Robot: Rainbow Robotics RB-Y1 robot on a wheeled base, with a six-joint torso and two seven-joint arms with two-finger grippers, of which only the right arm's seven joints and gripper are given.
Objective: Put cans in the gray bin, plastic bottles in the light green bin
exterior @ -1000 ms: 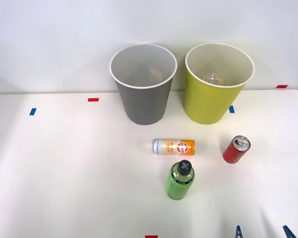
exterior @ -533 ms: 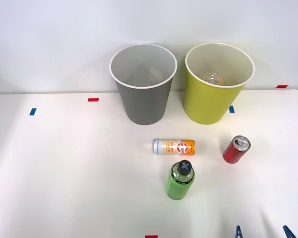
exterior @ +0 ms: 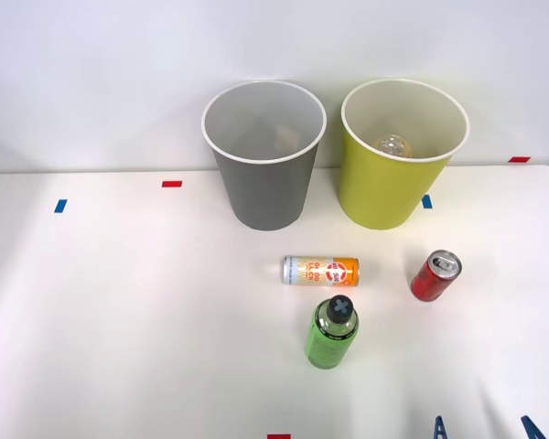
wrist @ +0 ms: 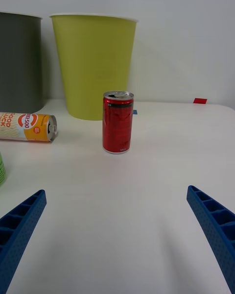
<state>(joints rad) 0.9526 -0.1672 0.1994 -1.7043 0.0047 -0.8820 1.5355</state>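
— White table (exterior: 119, 320), and what stands on it?

— At 12 o'clock, against the wall, stand two bins side by side: the gray bin (exterior: 263, 155) to the left, the lime bin (exterior: 403, 155) to the right. They are near each other but I see a gap between them. Inside the lime bin something round and clear (exterior: 393, 144) lies at the bottom; I cannot tell what it is.

— And the cans?

— The orange can (exterior: 320, 271) lies on its side near the middle of the table, in front of the gap between the bins. The red can (exterior: 435, 276) stands upright at 3 o'clock from it, well apart, in front of the lime bin.

— Where is the bottle?

— The green bottle (exterior: 332, 333) stands upright at 6 o'clock from the orange can, close to it but not touching. Its black cap is on.

— What about the claw?

— The right gripper (exterior: 483, 430) is at the table's near edge, about 5 o'clock from the bottle. Its blue fingers (wrist: 215, 223) are wide apart and hold nothing. In the wrist view the red can (wrist: 117, 122) stands straight ahead between them, some way off, with the lime bin (wrist: 93, 63) behind it.

— Anything else?

— Small red and blue tape marks (exterior: 171, 184) are stuck on the table.
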